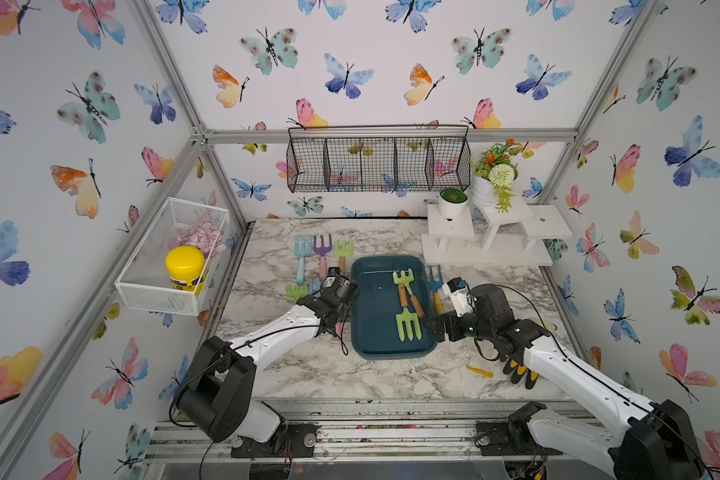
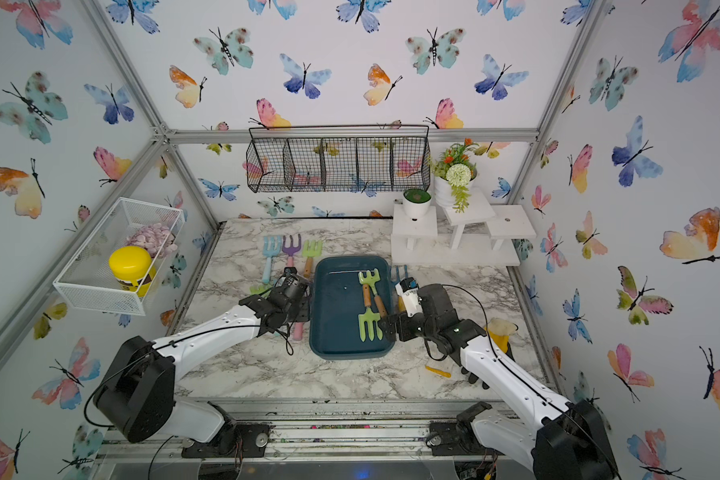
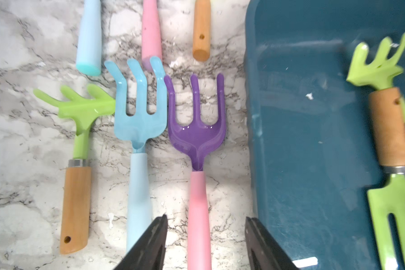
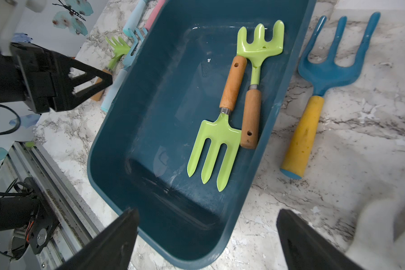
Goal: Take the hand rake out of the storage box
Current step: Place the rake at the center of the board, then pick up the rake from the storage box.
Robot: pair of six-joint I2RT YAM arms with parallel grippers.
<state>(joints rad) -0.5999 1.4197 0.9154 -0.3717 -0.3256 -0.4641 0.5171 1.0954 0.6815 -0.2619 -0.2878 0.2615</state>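
Note:
The dark teal storage box lies mid-table in both top views. Inside, along its right wall, lie two green tools with wooden handles: a hand rake with bent prongs pointing far and a flat fork with tines pointing near. My right gripper hangs open and empty over the box's near right corner. My left gripper is open left of the box. Its fingers straddle, without touching, the pink handle of a purple rake lying on the marble.
Beside the purple rake lie a light blue rake and a green rake; three more lie farther back. A blue, yellow-handled rake lies right of the box. White plant stand, black wire rack, white mesh basket, gloves.

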